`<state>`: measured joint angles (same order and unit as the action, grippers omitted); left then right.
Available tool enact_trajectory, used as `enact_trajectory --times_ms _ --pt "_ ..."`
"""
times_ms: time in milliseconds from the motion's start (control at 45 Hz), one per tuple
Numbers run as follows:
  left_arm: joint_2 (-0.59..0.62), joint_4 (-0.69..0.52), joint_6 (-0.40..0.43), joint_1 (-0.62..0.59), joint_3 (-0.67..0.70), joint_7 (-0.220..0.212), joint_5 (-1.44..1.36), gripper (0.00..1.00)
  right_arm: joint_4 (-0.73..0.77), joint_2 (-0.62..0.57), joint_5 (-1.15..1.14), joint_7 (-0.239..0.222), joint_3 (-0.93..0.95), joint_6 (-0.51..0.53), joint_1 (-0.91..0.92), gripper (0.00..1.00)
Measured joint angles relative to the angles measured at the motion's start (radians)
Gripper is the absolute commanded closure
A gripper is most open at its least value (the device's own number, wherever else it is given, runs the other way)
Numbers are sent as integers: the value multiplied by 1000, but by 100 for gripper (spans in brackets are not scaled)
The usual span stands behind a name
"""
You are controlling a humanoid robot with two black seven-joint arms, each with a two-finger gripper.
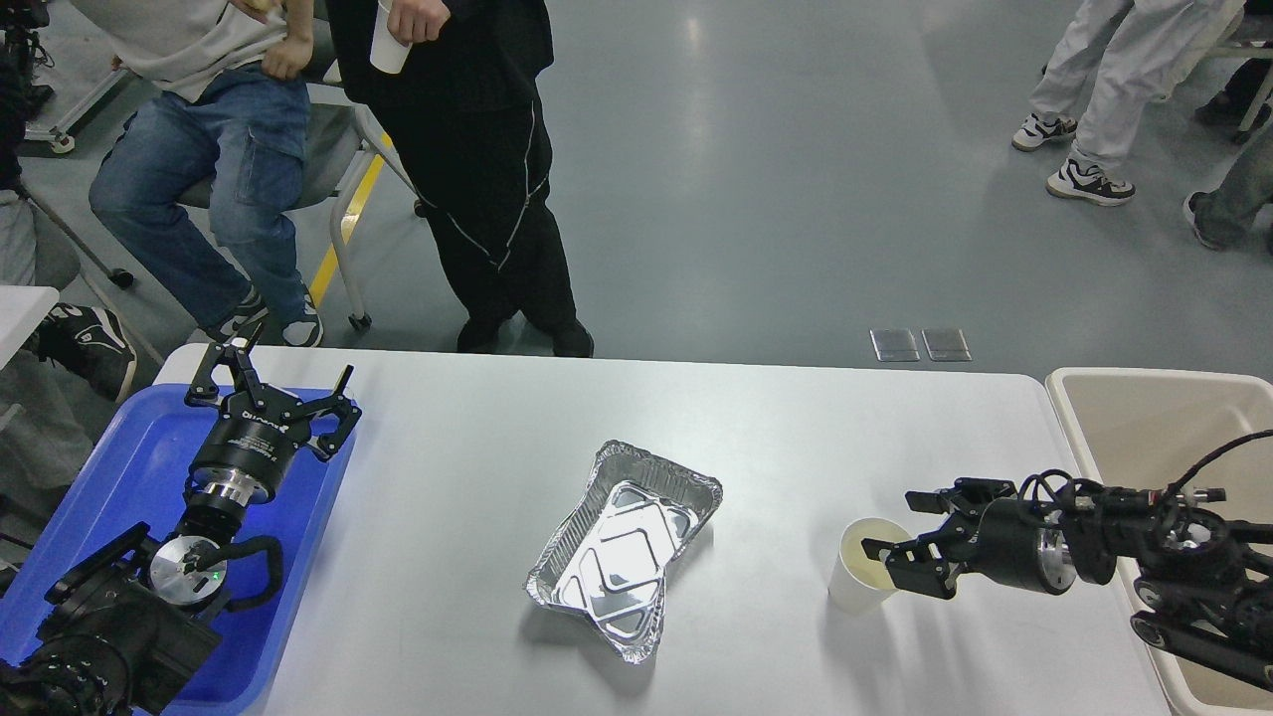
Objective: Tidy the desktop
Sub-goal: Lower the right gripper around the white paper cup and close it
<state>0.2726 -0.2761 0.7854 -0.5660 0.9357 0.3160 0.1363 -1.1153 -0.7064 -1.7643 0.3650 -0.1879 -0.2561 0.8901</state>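
Note:
The white desktop (477, 467) holds a crumpled silver foil tray (622, 542) at its middle and a white paper cup (853, 589) standing upright at the right. My right gripper (892, 524) is open and comes in from the right at the cup's rim. Its lower finger reaches over the cup's mouth and its upper finger is beyond the cup. My left gripper (273, 383) is open and empty, hovering over the far end of the blue tray (119, 467).
A beige bin (1144, 418) stands off the table's right end, under my right arm. People stand and sit beyond the far left edge of the table. A bare stretch of tabletop lies between the foil tray and the blue tray.

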Motion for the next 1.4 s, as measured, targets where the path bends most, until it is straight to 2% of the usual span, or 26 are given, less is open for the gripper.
enact_trajectory --times_ms 67,244,978,1400 --pt "0 0 0 0 0 0 0 0 2 1 0 0 -4 -1 1 77" --pt "0 0 0 0 0 0 0 0 2 10 0 1 -18 -4 3 100" --pt "-1 0 0 0 0 0 0 0 -8 10 28 0 -47 0 44 100" --pt "0 0 0 0 0 0 0 0 -138 -80 106 2 -46 56 164 100"
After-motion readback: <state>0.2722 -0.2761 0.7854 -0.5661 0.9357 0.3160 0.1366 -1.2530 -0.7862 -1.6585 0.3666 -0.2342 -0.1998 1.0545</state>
